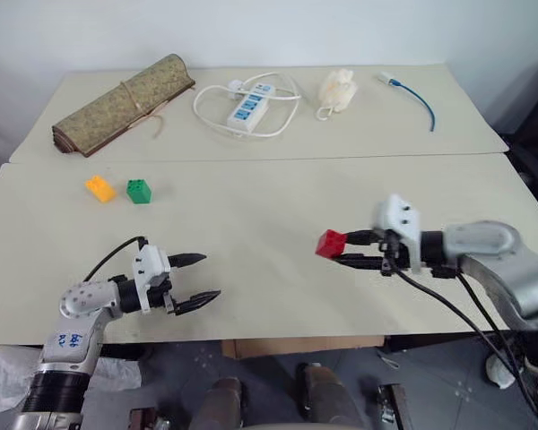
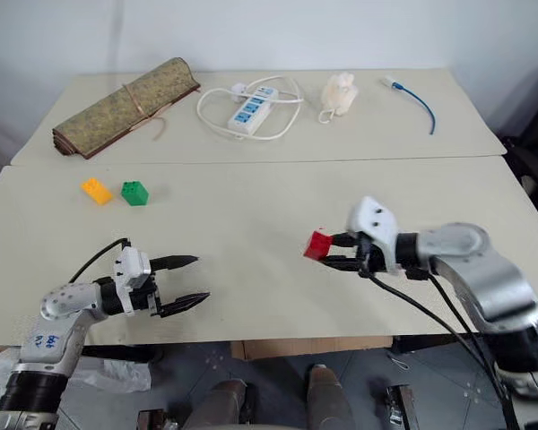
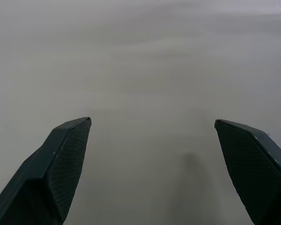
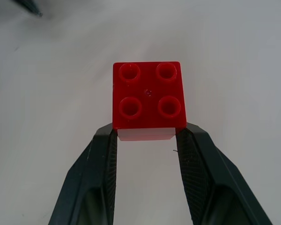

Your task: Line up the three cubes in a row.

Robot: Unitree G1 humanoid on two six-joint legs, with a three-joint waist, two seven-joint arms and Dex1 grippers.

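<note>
The red cube [image 1: 331,243] is held between the two black fingers of the right gripper [image 1: 348,248], above the middle of the near table [image 1: 251,269]. In the right wrist view, the fingers are seen pressed against opposite sides of the cube [image 4: 149,96], whose four studs are turned toward the camera. The gripper is pointed toward the robot's left, with the cube at its tip.

The left gripper [image 1: 200,278] is held low over the near left part of the table, its fingers spread wide and nothing between them. In the left wrist view, only bare tabletop is seen between the two fingertips [image 3: 68,150].

The green cube [image 1: 139,191] and the orange-yellow cube [image 1: 99,188] are set on the far left part of the near table, just beside each other but apart, the orange-yellow one on the left. Both lie well apart from the red cube.

On the far table [image 1: 466,125], a rolled mat [image 1: 121,103], a white power strip [image 1: 249,109] with its cord, a pale crumpled cloth [image 1: 337,91] and a blue cable [image 1: 423,103] are laid.
</note>
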